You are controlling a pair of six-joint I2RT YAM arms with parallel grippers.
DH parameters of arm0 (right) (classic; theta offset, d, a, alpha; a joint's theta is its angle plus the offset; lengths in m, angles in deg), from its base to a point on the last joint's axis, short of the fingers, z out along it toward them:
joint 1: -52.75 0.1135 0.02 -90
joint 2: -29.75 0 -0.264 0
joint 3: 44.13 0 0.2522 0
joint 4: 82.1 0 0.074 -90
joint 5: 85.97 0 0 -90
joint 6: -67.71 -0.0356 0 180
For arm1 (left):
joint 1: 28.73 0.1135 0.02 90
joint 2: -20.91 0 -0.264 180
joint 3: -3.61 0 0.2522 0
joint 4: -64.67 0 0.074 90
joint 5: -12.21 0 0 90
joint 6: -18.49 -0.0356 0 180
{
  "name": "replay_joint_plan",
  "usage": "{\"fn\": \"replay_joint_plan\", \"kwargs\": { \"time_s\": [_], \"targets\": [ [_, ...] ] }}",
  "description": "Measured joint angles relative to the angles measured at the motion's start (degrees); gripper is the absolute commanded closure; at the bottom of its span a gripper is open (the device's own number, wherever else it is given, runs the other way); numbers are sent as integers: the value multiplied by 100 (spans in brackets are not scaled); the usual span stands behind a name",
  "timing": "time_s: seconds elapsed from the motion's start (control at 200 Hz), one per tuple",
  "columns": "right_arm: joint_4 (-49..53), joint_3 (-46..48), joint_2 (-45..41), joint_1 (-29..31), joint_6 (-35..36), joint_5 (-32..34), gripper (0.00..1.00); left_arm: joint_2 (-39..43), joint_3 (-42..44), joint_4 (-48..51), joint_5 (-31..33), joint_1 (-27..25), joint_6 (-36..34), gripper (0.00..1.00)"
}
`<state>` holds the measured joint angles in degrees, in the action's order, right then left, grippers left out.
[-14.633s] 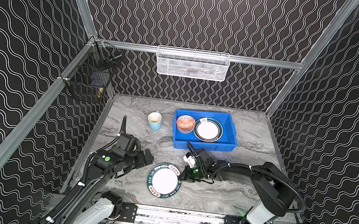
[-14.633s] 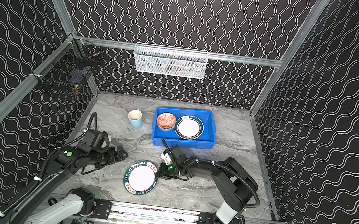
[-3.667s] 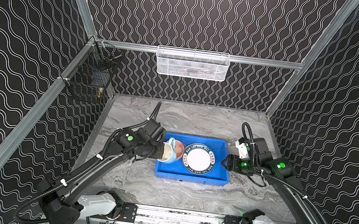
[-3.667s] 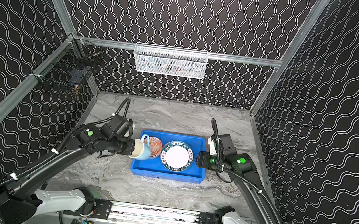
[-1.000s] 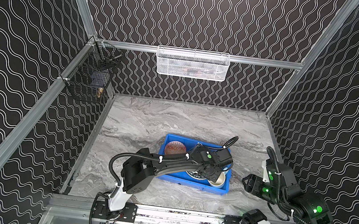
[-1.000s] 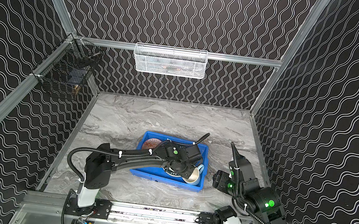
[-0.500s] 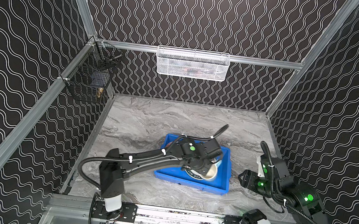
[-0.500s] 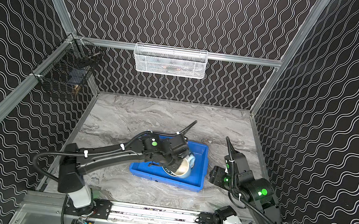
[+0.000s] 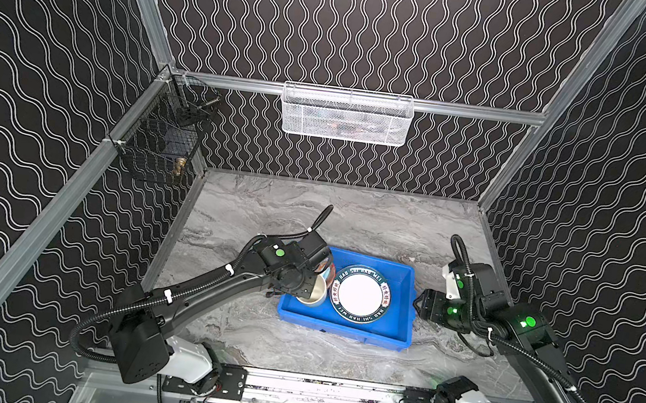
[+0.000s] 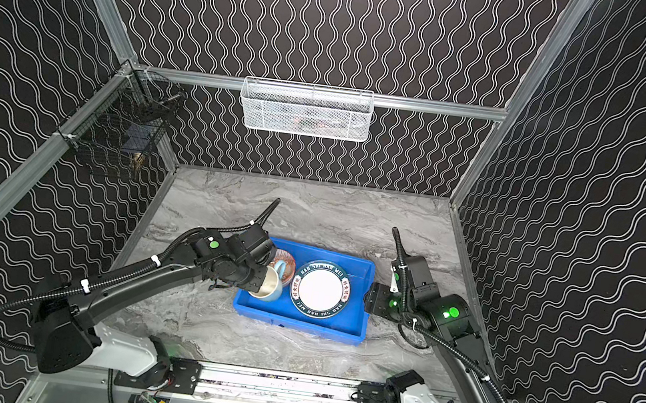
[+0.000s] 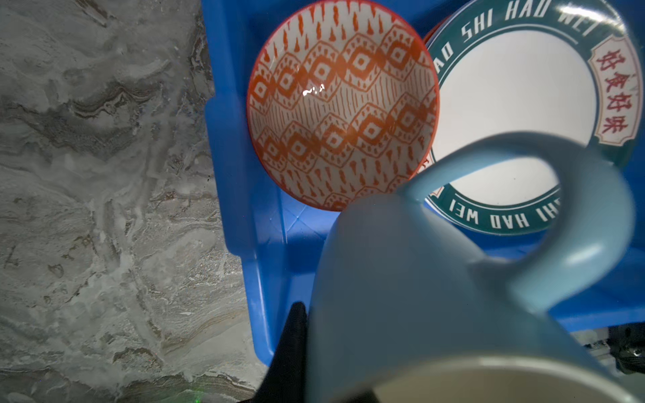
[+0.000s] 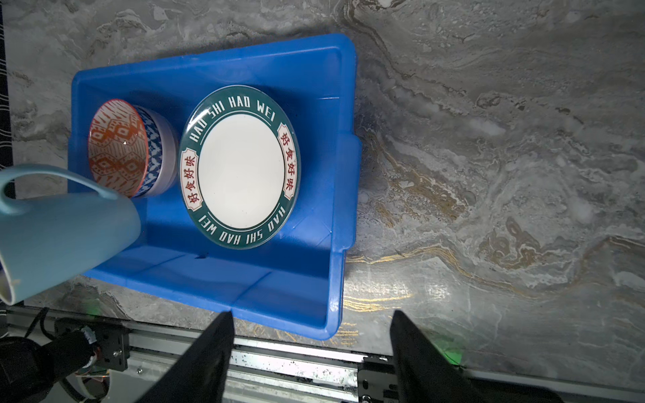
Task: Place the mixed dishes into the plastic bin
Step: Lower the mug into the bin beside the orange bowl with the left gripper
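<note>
Hanging tilted — matte mug over bin

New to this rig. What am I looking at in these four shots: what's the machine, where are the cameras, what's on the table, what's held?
It is a robot with a left arm and a right arm, each ending in a two-finger gripper. Two pictures come from a camera pair overhead and look almost the same. The two close-ups come from a camera on each wrist.

On the grey table sits a blue bin holding a patterned bowl and a green-rimmed white plate. The left gripper is shut on a pale blue mug, tipped on its side at the bin's near left corner. The right gripper is open and empty, beside the bin's right end. A white mesh basket and a black wire basket hang on the walls.
</note>
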<state>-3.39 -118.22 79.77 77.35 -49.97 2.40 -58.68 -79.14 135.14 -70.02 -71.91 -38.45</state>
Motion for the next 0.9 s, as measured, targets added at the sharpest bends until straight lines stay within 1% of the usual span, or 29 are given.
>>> {"fn": "replay_joint_plan", "kwargs": {
  "time_s": [0.085, 0.24, 0.666, 0.901],
  "targets": [
    [-66, -20, 94, 0, 61, -44, 28, -2, 98, -31, -101, 2, -44, 91],
    [-98, -20, 146, 0, 138, -63, 28, -92, 142, -101, -201, 4, -358, 90],
    [-96, -42, 173, 0, 179, -57, 28, -750, -127, -168, -306, 4, -1663, 90],
    [-96, -44, 170, 0, 179, -13, 28, -850, -61, -245, -286, 4, -1965, 90]
  ]
}}
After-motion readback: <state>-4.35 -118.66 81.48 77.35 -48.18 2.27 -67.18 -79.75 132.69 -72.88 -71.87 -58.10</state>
